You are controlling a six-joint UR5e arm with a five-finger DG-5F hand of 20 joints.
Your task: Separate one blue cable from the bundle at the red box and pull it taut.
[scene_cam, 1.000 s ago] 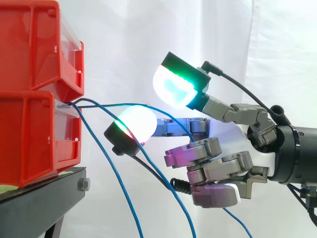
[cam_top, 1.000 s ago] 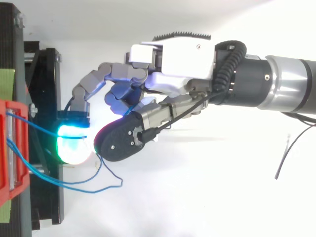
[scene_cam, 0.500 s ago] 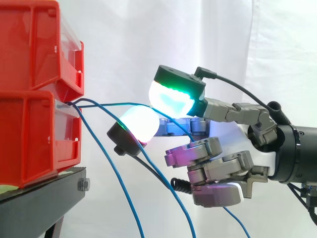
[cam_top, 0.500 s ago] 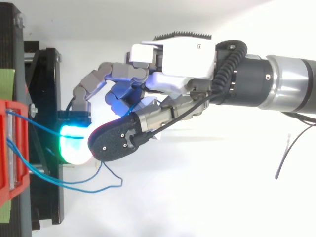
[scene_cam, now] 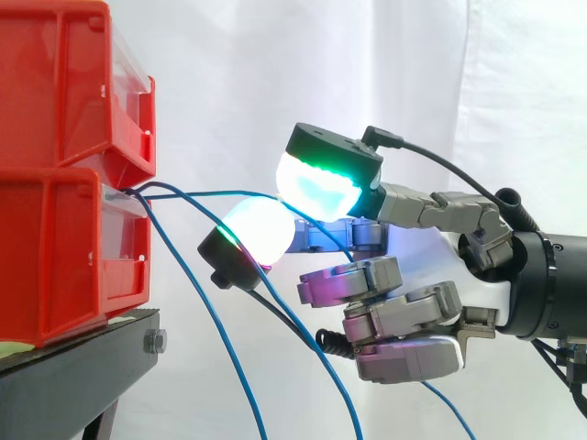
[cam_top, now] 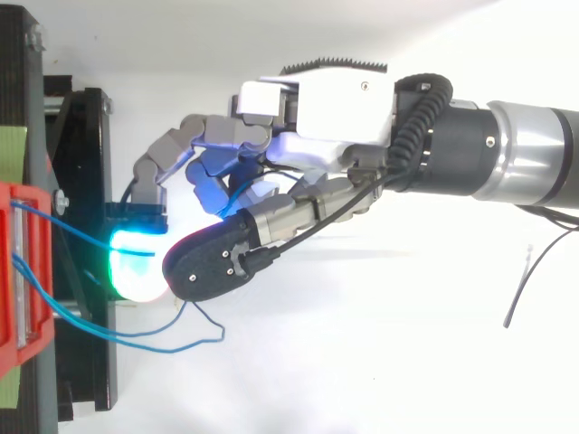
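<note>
Several thin blue cables come out of the lower red box (scene_cam: 55,252) at the left. One blue cable (scene_cam: 202,194) runs almost level from the box's front to my hand (scene_cam: 431,252), which reaches in from the right. A green-glowing pad (scene_cam: 316,188) from above and a white-glowing pad (scene_cam: 261,229) from below are closed together on this cable. The other fingers are curled under the palm. The remaining blue cables (scene_cam: 215,344) hang slack below. From above, my hand (cam_top: 317,108) sits right of the red box (cam_top: 18,271), with the held cable (cam_top: 81,237) leading into the pinch.
A second red box (scene_cam: 55,82) is stacked on the lower one. Both rest on a black stand (scene_cam: 73,376) at the left. A loose loop of blue cable (cam_top: 194,330) lies below the hand. A white curtain hangs behind.
The green-glowing pad has come down and left onto the level blue cable, meeting the white pad. The lower fingers have curled in slightly. The arm has not shifted.
</note>
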